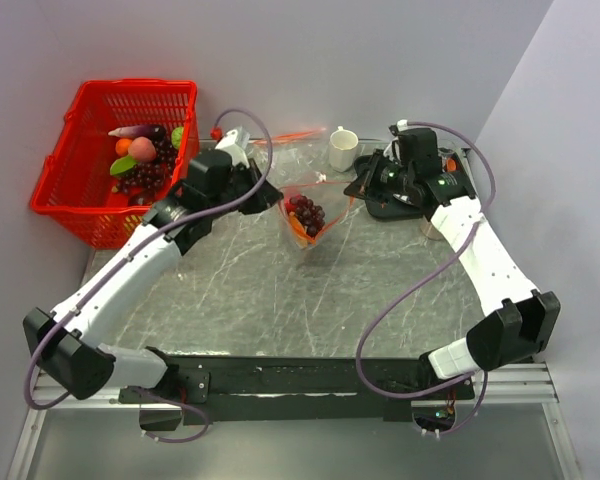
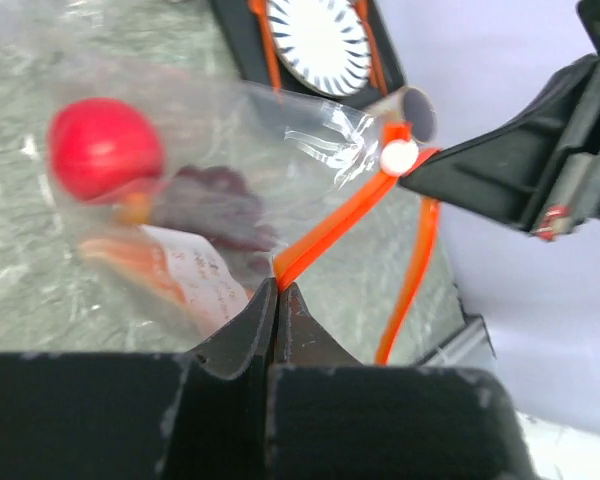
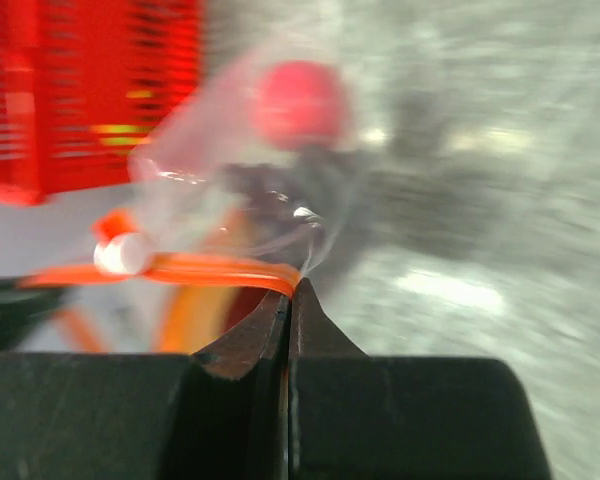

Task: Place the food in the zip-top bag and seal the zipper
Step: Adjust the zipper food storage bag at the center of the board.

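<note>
The clear zip-top bag (image 1: 306,220) hangs between my two grippers just above the table. Inside it are the red round fruit (image 2: 105,148), the dark purple grape bunch (image 2: 215,205) and the orange-brown curved piece (image 2: 130,258). My left gripper (image 2: 278,288) is shut on one end of the orange-red zipper (image 2: 330,228). My right gripper (image 3: 292,288) is shut on the other end of the zipper (image 3: 215,270). A white slider (image 2: 398,157) sits on the strip near the right gripper. In the top view the left gripper (image 1: 276,195) and right gripper (image 1: 352,187) flank the bag's mouth.
A red basket (image 1: 75,190) at the back left holds a peach, an eggplant and other toy foods. A white mug (image 1: 342,149) stands behind the bag. A black tray (image 1: 385,207) with a striped plate lies under the right arm. A second clear red-edged bag (image 1: 292,135) lies at the back.
</note>
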### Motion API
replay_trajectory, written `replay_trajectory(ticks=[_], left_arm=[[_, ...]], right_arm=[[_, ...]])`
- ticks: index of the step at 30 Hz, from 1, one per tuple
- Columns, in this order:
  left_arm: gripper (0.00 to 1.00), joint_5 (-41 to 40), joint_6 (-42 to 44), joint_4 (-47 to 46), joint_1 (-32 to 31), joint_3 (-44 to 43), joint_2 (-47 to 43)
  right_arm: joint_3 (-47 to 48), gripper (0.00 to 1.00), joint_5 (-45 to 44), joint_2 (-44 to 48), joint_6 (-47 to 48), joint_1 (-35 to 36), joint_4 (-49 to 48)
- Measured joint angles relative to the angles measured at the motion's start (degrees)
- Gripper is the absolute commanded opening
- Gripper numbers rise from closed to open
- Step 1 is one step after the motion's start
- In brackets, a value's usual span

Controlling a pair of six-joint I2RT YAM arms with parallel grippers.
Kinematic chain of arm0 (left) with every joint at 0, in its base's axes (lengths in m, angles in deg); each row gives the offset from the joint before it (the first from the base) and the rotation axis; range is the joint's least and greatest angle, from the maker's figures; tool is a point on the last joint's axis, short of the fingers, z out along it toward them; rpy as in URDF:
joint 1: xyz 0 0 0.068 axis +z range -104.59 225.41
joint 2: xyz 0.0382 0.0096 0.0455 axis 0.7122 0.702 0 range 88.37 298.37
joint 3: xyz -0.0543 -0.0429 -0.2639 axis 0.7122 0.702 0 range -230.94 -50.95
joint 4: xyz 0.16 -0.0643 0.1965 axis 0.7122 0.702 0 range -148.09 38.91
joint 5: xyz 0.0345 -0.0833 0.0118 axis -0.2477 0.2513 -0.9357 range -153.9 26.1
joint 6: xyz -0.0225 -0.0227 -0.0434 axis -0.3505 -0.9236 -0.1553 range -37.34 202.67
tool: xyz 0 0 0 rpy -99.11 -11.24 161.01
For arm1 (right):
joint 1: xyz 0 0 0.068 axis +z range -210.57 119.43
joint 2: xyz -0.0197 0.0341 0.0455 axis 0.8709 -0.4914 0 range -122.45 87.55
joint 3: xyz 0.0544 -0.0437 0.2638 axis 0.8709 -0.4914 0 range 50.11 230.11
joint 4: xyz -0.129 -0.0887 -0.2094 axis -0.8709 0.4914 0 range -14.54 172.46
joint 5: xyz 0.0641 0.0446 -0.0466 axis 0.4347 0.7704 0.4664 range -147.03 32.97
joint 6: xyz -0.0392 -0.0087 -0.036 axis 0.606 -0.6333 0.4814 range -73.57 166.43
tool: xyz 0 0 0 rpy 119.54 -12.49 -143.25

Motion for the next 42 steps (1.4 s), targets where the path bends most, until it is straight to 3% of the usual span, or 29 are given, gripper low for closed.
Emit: replay_trajectory(ticks=[6, 12, 16, 19, 22, 26, 30, 35, 37, 38, 39, 42], left_arm=[[0.01, 7.23, -0.17, 1.49, 0.17, -6.86, 3.72], [0.01, 14.47, -4.52, -9.51, -0.98, 4.66, 5.60], [0.01, 14.47, -4.94, -7.39, -2.40, 5.75, 9.75], [0.01, 10.78, -3.82, -3.17, -2.19, 3.30, 7.50], [0.01, 8.96, -2.99, -2.45, -1.57, 1.49, 2.56], [0.01, 8.72, -2.21, -2.64, -1.25, 1.36, -0.52], [0.01, 8.85, -2.12, -2.36, -1.33, 1.95, 1.16], [0.01, 8.70, -1.75, -1.42, -1.09, 1.95, 3.08], [0.10, 8.74, -1.75, -1.60, -1.09, 2.01, 3.28], [0.23, 8.74, -1.75, -1.97, -1.14, 2.14, 3.28], [0.53, 8.76, -1.73, -2.45, -1.11, 2.32, 3.26], [0.84, 8.52, -0.85, -3.28, -0.81, 3.30, 3.48]], right_arm=[[13.49, 0.00, -17.22, -1.81, 6.45, 4.22, 13.79], [18.29, 0.00, -22.80, -0.11, 7.98, 7.06, 15.91], [18.43, 0.00, -25.81, -0.42, 9.49, 14.80, 17.29], [19.43, 0.00, -29.64, -3.34, 10.25, 19.50, 19.23], [12.24, 0.00, -33.46, -3.69, 10.27, 19.15, 17.33], [1.97, 0.00, -31.78, -3.30, 9.38, 15.34, 16.20], [2.54, 0.00, -31.30, -1.42, 9.22, 14.60, 14.60], [11.98, 0.00, -31.12, 0.81, 9.57, 14.32, 14.73], [14.36, 0.00, -30.49, 1.73, 9.70, 14.23, 14.08], [14.64, 0.00, -30.05, 2.27, 9.70, 14.23, 13.70], [14.49, 0.00, -29.62, 2.69, 9.70, 14.23, 13.49], [11.15, 0.00, -28.48, 3.19, 9.66, 14.23, 10.97]])
